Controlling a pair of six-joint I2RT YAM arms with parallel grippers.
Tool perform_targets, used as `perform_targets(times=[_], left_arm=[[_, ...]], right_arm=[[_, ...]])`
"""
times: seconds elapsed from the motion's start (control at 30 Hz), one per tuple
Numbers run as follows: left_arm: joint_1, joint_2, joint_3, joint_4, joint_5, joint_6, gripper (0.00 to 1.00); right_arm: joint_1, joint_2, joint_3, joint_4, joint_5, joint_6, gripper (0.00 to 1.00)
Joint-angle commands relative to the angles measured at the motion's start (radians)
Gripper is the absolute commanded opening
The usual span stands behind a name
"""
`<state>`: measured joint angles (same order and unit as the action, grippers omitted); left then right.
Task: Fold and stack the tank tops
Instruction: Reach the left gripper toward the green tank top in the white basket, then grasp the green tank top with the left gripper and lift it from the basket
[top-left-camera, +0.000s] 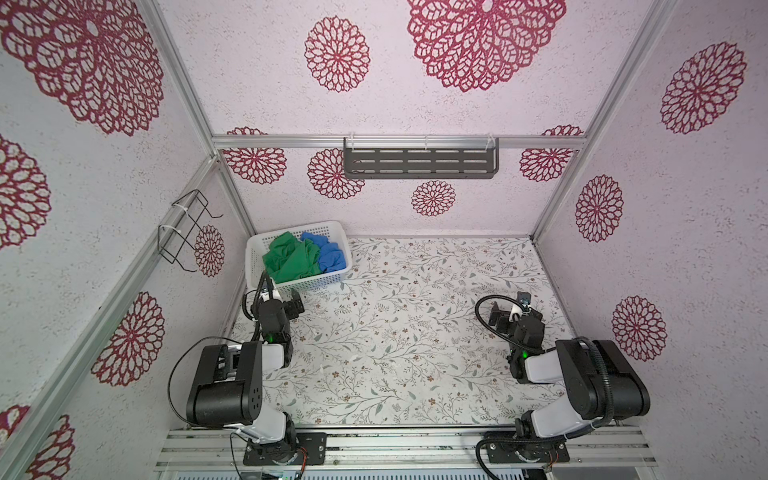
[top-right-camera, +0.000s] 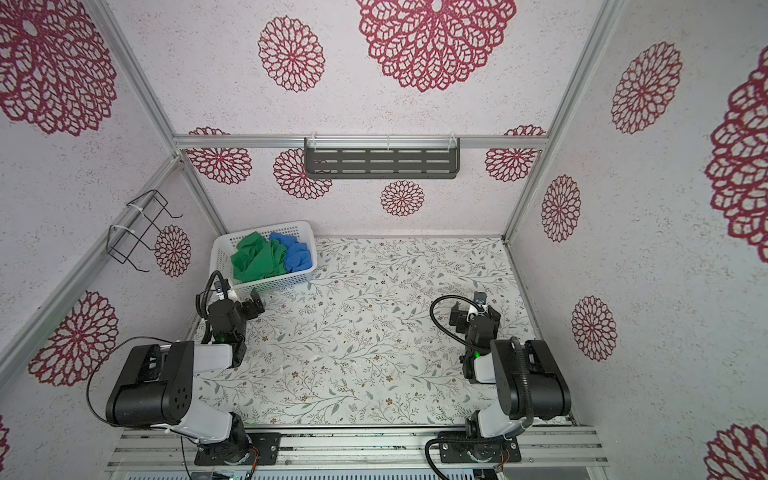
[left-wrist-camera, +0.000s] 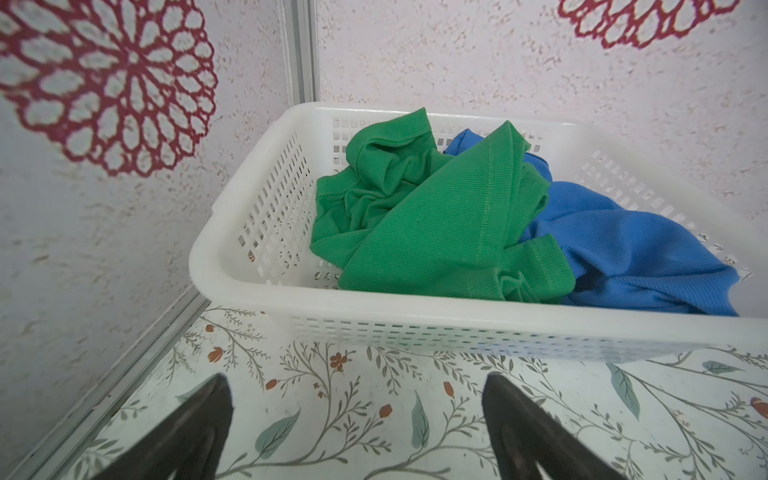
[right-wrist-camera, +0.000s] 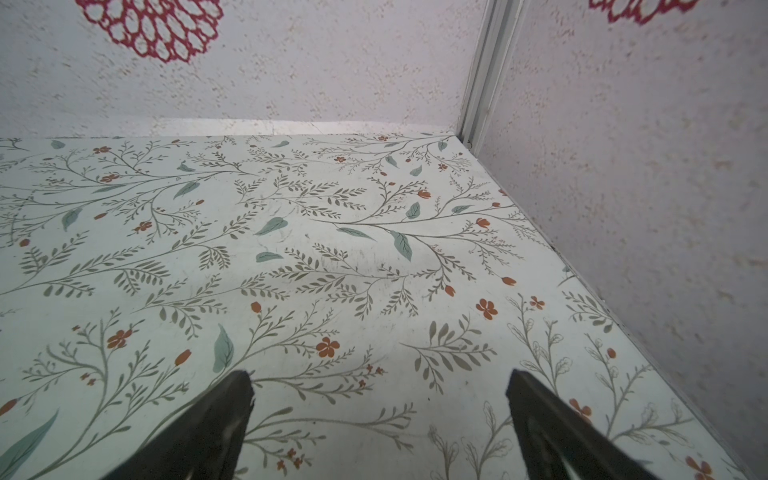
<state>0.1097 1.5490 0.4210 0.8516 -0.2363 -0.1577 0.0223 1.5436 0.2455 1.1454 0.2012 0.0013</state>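
A crumpled bright green tank top (top-left-camera: 291, 258) (top-right-camera: 257, 258) (left-wrist-camera: 436, 224) and a royal blue tank top (top-left-camera: 331, 252) (top-right-camera: 297, 254) (left-wrist-camera: 631, 249) lie bunched together in a white perforated basket (top-left-camera: 316, 283) (top-right-camera: 275, 285) (left-wrist-camera: 415, 328) at the table's back left corner. The green one partly covers the blue one. My left gripper (top-left-camera: 286, 298) (top-right-camera: 245, 302) (left-wrist-camera: 356, 376) hovers open just in front of the basket, empty. My right gripper (top-left-camera: 515, 311) (top-right-camera: 476, 311) (right-wrist-camera: 378, 374) stands open over bare table at the right, empty.
The floral-patterned table (top-left-camera: 415, 332) (right-wrist-camera: 332, 249) is walled in at the back, left and right. A grey slotted shelf (top-left-camera: 419, 163) hangs on the back wall. A black wire rack (top-left-camera: 187, 232) is fixed to the left wall. An aluminium rail (top-left-camera: 395, 446) runs along the front.
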Motion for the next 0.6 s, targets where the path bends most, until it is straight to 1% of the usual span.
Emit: perform_targets(times=[0.0, 0.03, 0.1, 0.13, 0.2, 0.27, 0.37, 0.43, 0.5, 0.57], left_arm=[[0.005, -0.025, -0.001, 0.033, -0.001, 0.021, 0.98], [-0.013, -0.099, 0.020, -0.064, -0.044, 0.025, 0.98], [-0.041, -0.247, 0.110, -0.344, -0.133, 0.000, 0.98], [-0.041, -0.296, 0.168, -0.453, -0.142, -0.022, 0.98], [-0.041, -0.319, 0.301, -0.645, -0.146, -0.067, 0.98], [-0.035, -0.265, 0.445, -0.792, -0.111, -0.087, 0.98], [-0.030, -0.113, 0.631, -0.920, -0.014, -0.124, 0.96], [-0.030, 0.014, 0.782, -1.027, 0.034, -0.141, 0.94], [-0.033, 0.133, 0.925, -1.113, 0.061, -0.143, 0.92], [-0.033, 0.232, 1.035, -1.159, 0.087, -0.153, 0.90]], right_arm=[[0.000, -0.022, 0.021, 0.023, 0.008, 0.019, 0.99], [0.013, -0.078, 0.045, -0.088, 0.043, 0.018, 0.99], [0.028, -0.207, 0.155, -0.383, 0.088, 0.038, 0.99], [0.028, -0.255, 0.205, -0.499, 0.092, 0.059, 0.99], [0.030, -0.307, 0.294, -0.679, 0.089, 0.106, 0.99], [0.031, -0.315, 0.374, -0.807, 0.063, 0.152, 0.99], [0.035, -0.271, 0.517, -1.000, 0.012, 0.207, 0.99], [0.040, -0.229, 0.633, -1.126, 0.006, 0.266, 0.99], [0.045, -0.200, 0.701, -1.164, -0.005, 0.355, 0.99], [0.051, -0.181, 0.727, -1.135, -0.053, 0.442, 0.99]])
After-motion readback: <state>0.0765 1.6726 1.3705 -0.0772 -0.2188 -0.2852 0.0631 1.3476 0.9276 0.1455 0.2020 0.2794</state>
